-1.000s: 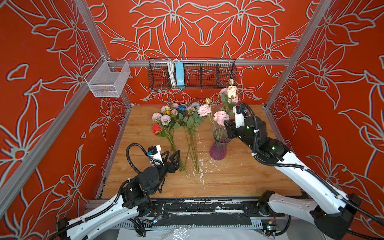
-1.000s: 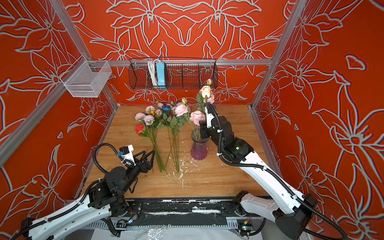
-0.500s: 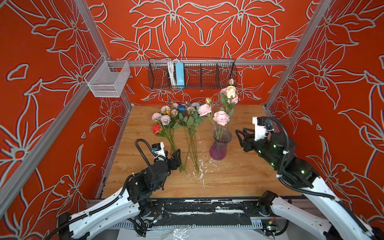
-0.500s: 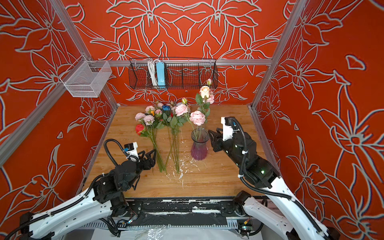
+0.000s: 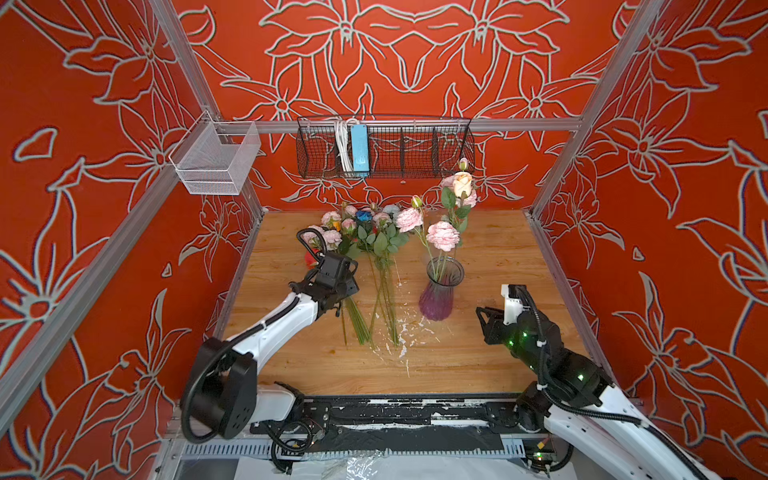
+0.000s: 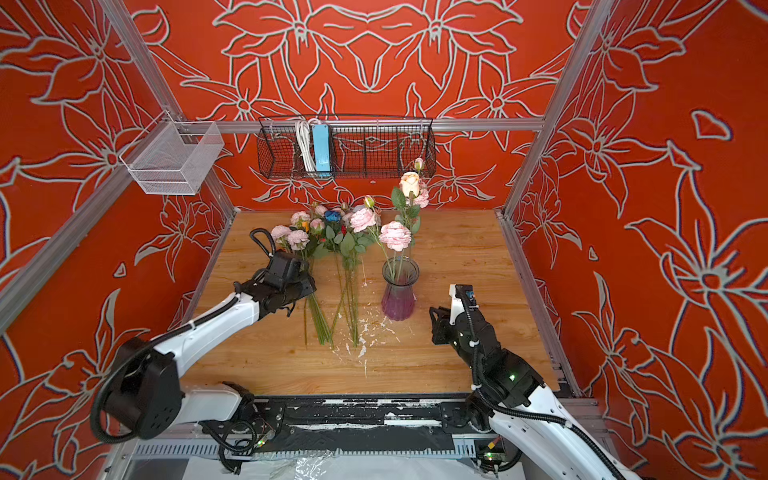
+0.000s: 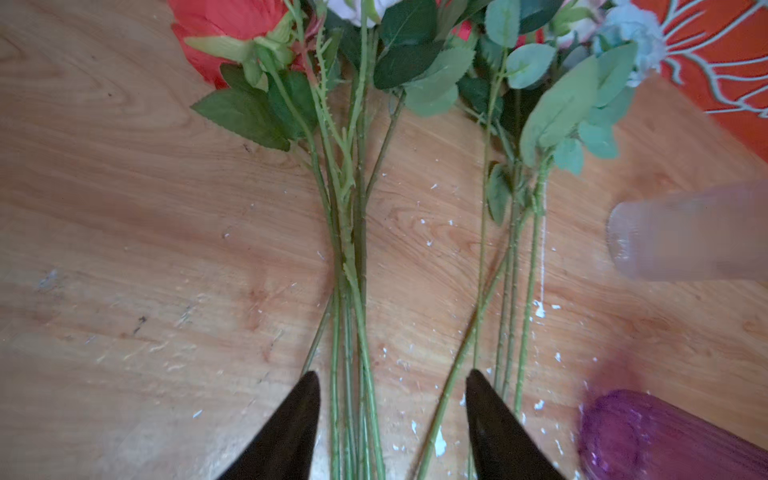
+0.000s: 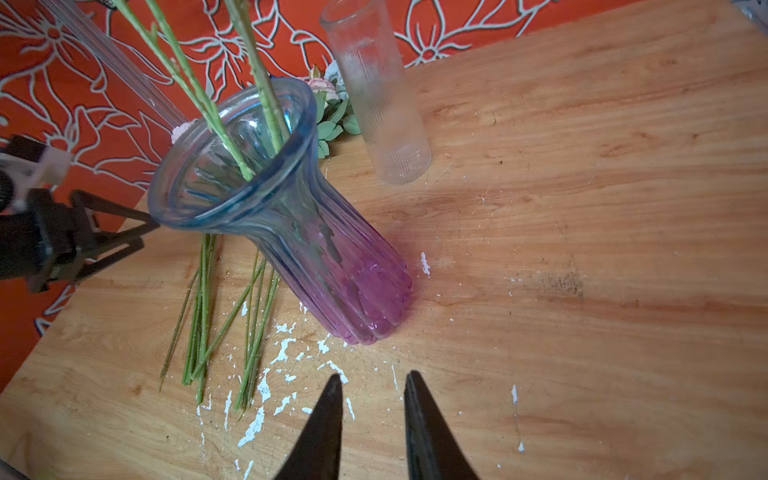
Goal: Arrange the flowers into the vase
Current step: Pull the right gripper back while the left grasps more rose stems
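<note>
Three flowers (image 5: 442, 236) stand in the purple vase (image 5: 440, 291) in both top views, the rest lying in two bunches on the bench (image 5: 498, 257) just beside it. In the left wrist view the left hand (image 7: 390, 373) is spread wide, straddling one bunch of stems (image 7: 349, 270), not clamped. In the right wrist view the right hand (image 8: 372, 375) is narrowly parted, empty, near the vase's foot.

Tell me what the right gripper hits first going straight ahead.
Likely the purple base of the vase, directly ahead of the right gripper, with only bare table between; the gripper's height is hard to judge.
</note>
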`<state>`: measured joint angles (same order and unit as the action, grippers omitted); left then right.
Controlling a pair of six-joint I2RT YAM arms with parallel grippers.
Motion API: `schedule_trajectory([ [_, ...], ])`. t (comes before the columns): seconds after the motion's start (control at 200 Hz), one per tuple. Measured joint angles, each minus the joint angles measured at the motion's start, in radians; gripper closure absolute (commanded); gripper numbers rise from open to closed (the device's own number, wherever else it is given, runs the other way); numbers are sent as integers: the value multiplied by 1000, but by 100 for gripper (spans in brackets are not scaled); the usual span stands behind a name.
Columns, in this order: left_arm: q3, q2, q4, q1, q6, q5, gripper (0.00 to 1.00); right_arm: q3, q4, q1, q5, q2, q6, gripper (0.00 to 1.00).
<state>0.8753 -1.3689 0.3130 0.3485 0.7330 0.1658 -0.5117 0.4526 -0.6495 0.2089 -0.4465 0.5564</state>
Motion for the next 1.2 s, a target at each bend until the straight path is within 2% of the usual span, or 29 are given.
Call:
schedule_trajectory([
  [0.125, 82, -134, 19, -49, -18, -39, 58, 15, -6, 0, -1, 50, 30, 73],
  [0.25, 173, -232, 56, -62, -48, -33, 61, 31, -11, 0, -7, 73, 46, 73],
  [0.41, 251, -332, 90, -68, -73, -27, 74, 55, -11, 0, -8, 95, 54, 73],
  [0.565, 269, -387, 124, -70, -76, -19, 73, 67, -12, 0, -6, 122, 56, 73],
  [1.201, 318, -422, 180, -80, -94, 28, 73, 81, 5, 0, -3, 152, 59, 72],
])
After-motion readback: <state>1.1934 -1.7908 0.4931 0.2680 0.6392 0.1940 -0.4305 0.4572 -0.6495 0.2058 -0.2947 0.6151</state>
